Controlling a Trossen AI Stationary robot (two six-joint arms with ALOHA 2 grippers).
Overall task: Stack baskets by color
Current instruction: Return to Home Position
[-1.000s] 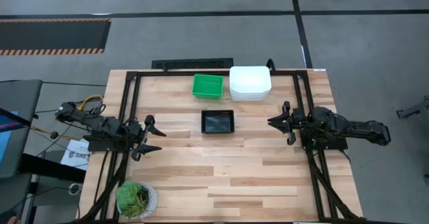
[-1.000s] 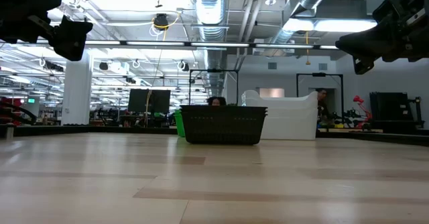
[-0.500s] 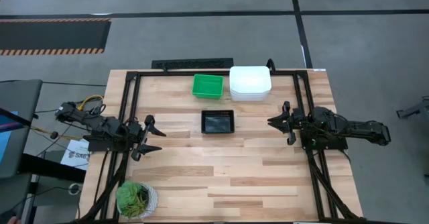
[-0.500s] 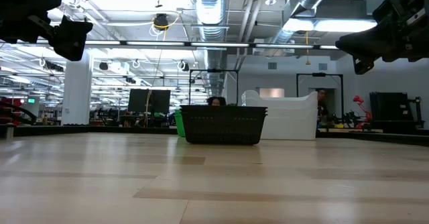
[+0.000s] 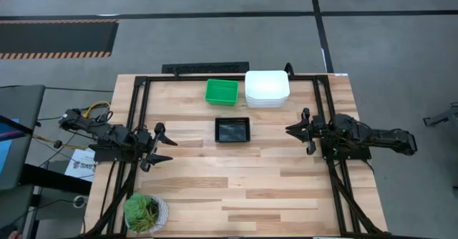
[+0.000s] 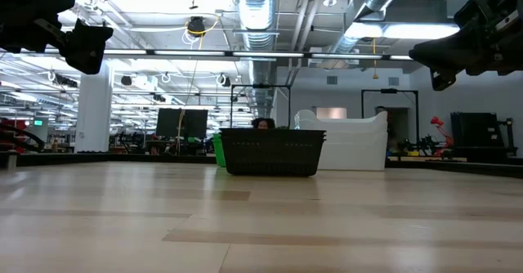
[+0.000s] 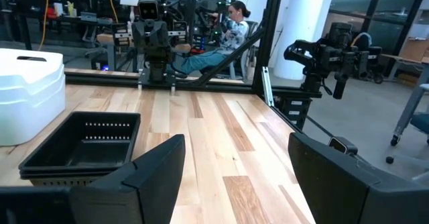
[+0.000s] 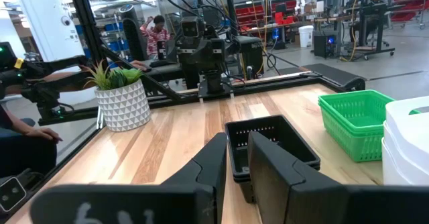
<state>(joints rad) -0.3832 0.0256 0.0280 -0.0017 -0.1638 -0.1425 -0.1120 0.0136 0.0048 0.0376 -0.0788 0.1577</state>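
– While both arms hang off to the sides, where's the black basket stack (image 5: 232, 130)?
– Mid-table (image 5: 236, 189), nested, nothing touching it.
– Other baskets?
– Green basket stack (image 5: 222, 91) just beyond the black stack toward the far edge, slightly left. White basket stack (image 5: 267, 87) beyond the black stack too, to the right, touching or nearly touching the green one, can't tell which.
– Left gripper (image 5: 170, 149)?
– Well apart from the black stack on its left, raised off the wood, fingers spread wide, holding nothing.
– Right gripper (image 5: 288, 130)?
– Well apart on the black stack's right, also raised, fingers drawn almost together, only a thin gap, nothing between them.
– Anything else?
– Potted plant (image 5: 146, 212), far from the black stack, at the near-left corner.
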